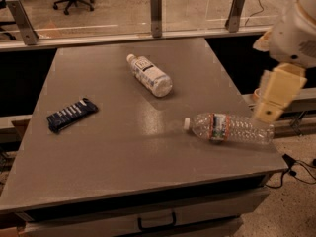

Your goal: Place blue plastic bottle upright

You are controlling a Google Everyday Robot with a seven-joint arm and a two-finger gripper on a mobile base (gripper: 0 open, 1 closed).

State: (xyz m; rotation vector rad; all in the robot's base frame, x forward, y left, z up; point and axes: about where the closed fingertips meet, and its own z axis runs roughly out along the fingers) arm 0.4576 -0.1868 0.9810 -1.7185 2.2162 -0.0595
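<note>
The blue plastic bottle [149, 75] lies on its side on the grey table [123, 147], towards the back middle. It is clear, with a white cap pointing back-left and a white label with dark blue print. My gripper [269, 111] hangs at the table's right edge, just above the base end of the longer ribbed bottle. It is well to the right of the blue plastic bottle and apart from it, holding nothing that I can see.
A longer ribbed clear bottle [228, 128] with a red-orange label band lies on its side near the right front. A dark blue packet [71, 114] lies at the left. A glass barrier with metal posts [156, 14] runs along the table's back edge.
</note>
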